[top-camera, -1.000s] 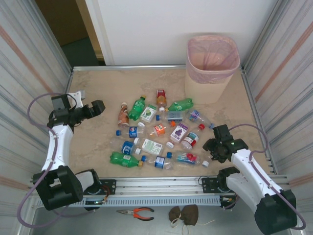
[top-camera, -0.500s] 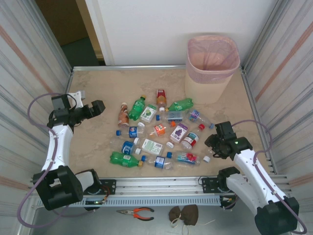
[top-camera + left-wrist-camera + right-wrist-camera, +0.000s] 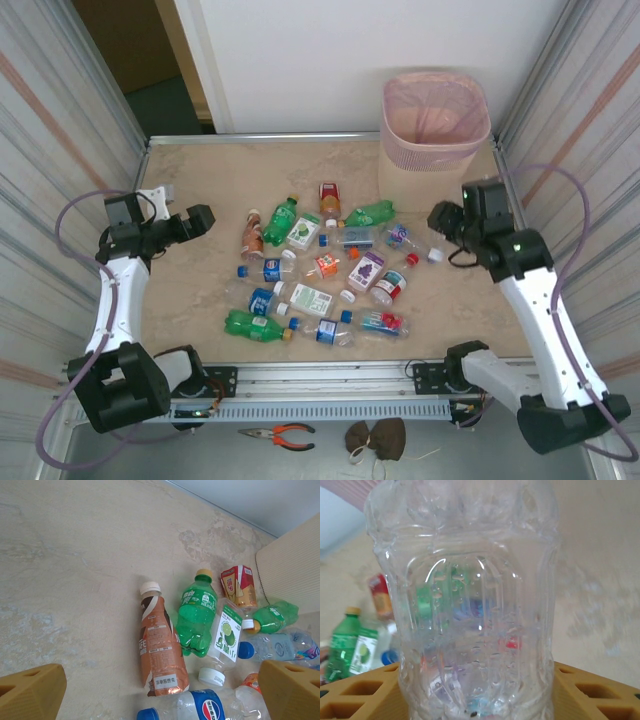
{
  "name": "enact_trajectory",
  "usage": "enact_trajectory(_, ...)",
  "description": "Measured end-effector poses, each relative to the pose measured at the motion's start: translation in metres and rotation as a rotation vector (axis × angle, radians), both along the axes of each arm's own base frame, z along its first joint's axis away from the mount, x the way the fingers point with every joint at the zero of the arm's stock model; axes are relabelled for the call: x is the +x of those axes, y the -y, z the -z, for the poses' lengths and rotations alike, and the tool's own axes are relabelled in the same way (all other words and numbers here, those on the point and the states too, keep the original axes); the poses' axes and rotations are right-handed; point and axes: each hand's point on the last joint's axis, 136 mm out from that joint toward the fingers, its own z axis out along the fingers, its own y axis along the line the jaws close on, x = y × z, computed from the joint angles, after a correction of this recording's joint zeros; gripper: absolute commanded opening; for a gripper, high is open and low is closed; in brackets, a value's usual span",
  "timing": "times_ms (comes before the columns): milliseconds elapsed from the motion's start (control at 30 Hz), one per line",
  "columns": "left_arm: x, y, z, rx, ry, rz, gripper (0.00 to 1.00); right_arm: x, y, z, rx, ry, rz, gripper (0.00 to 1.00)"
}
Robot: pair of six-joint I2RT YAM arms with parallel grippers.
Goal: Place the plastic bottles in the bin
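Several plastic bottles (image 3: pixel 320 280) lie scattered across the middle of the marble table (image 3: pixel 200 180): green, clear and brown ones with coloured caps. The pink-lined bin (image 3: pixel 425 185) stands at the back right. My right gripper (image 3: pixel 447 220) hangs above the table just in front of the bin, right of the pile. It is shut on a clear ribbed bottle (image 3: pixel 470 605), gripped near its base between the orange fingers (image 3: pixel 360 695). My left gripper (image 3: pixel 200 220) is open over the left of the table. A brown bottle (image 3: pixel 159 650) and a green bottle (image 3: pixel 196 615) lie beyond its spread fingers (image 3: pixel 30 692).
Striped curtains close in both sides. A white cap (image 3: pixel 436 255) is on the bottle in the right gripper. Labelled bottles (image 3: pixel 329 195) are mixed into the pile. Orange-handled pliers (image 3: pixel 283 433) and a brown lump (image 3: pixel 376 437) lie below the front rail.
My right arm has risen from the front right of the table and swung back toward the bin, carrying the clear bottle. The left arm has stayed put.
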Motion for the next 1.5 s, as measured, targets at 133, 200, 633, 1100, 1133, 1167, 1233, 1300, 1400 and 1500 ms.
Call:
enact_trajectory(133, 0.001, 0.000, -0.001, 0.001, 0.004, 0.000, 0.98, 0.039, -0.012, -0.047, -0.043, 0.107, -0.070, 0.61)
enact_trajectory(200, 0.001, 0.000, -0.001, 0.001, 0.005, 0.000, 0.98, 0.058, -0.018, -0.066, -0.066, 0.155, -0.101, 0.61)
enact_trajectory(633, 0.000, 0.000, 0.000, 0.004, 0.010, -0.001, 0.98, 0.210, -0.020, -0.119, -0.110, 0.349, -0.197, 0.60)
enact_trajectory(1100, 0.000, -0.001, 0.001, 0.009, 0.009, -0.006, 0.98, 0.300, -0.037, -0.054, -0.141, 0.230, -0.346, 0.58)
enact_trajectory(1133, 0.000, -0.001, 0.001, 0.009, 0.009, -0.006, 0.98, 0.302, -0.038, -0.045, -0.140, 0.206, -0.355, 0.58)
enact_trajectory(1167, 0.000, -0.001, 0.001, 0.009, 0.009, -0.006, 0.98, 0.303, -0.039, -0.036, -0.136, 0.184, -0.362, 0.58)
enact_trajectory(1233, 0.000, -0.001, 0.001, 0.009, 0.009, -0.006, 0.98, 0.304, -0.042, -0.014, -0.127, 0.128, -0.381, 0.58)
enact_trajectory(1300, 0.000, -0.001, 0.001, 0.009, 0.009, -0.006, 0.98, 0.306, -0.043, 0.007, -0.121, 0.076, -0.394, 0.57)
enact_trajectory(1400, 0.000, -0.001, 0.001, 0.009, 0.009, -0.006, 0.98, 0.306, -0.046, 0.038, -0.112, 0.002, -0.419, 0.57)
enact_trajectory(1500, 0.000, -0.001, 0.001, 0.009, 0.009, -0.006, 0.98, 0.306, -0.047, 0.067, -0.105, -0.066, -0.434, 0.58)
